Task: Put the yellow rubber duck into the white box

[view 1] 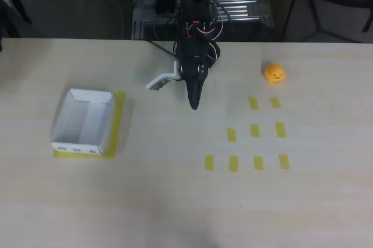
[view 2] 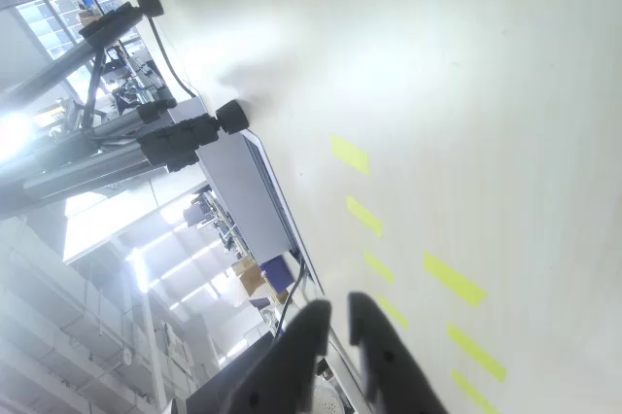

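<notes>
Pale wood makes up the table (view 1: 175, 201), and past its far edge sit a metal rack (view 1: 245, 0) and some dark wires.

The yellow rubber duck (view 1: 274, 73) sits alone on the table. In the overhead view it is off to the right of the fingers and a little farther back than their tips, well apart from them. Its tiny face looks up. Nothing touches it, so it is free to be picked up.

Closer to the front edge than the duck are the yellow tape strips (view 1: 254, 130). They lie flat in short rows, on the right of the fingers. They look like marks that show where a toy can be put. No toy sits on them.

The gripper (view 1: 194, 99) hangs near the middle of the table and points toward the front edge. In the wrist view the two dark fingers (view 2: 292, 356) are close side by side with just a thin gap, and they pinch nothing. I think the arm has not started its reach for the duck yet.

The white box (view 1: 61, 121) is far to the left of the fingers, well apart from them and from the duck. It sits on a yellow sheet (view 1: 119, 121) that peeks out at its sides, maybe to mark its spot. Its top is open, so the duck can drop straight in.
</notes>
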### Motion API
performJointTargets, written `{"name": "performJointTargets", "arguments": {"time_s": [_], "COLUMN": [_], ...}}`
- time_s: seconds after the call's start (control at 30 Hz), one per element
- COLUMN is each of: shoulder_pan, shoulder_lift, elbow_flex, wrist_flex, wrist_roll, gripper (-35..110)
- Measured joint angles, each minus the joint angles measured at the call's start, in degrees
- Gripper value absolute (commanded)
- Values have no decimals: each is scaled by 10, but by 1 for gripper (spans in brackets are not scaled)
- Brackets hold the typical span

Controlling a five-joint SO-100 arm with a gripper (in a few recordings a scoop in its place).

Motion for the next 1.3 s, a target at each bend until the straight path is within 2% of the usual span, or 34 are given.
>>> {"name": "performJointTargets", "arguments": {"time_s": [0.5,0.9,1.3], "shoulder_pan": [0,6,15], "shoulder_lift": [0,-74,-229], "elbow_flex": [0,-11,-214], "wrist_flex": [-1,-54,25], "wrist_roll": [0,-18,-19], "gripper": [0,0,0]}}
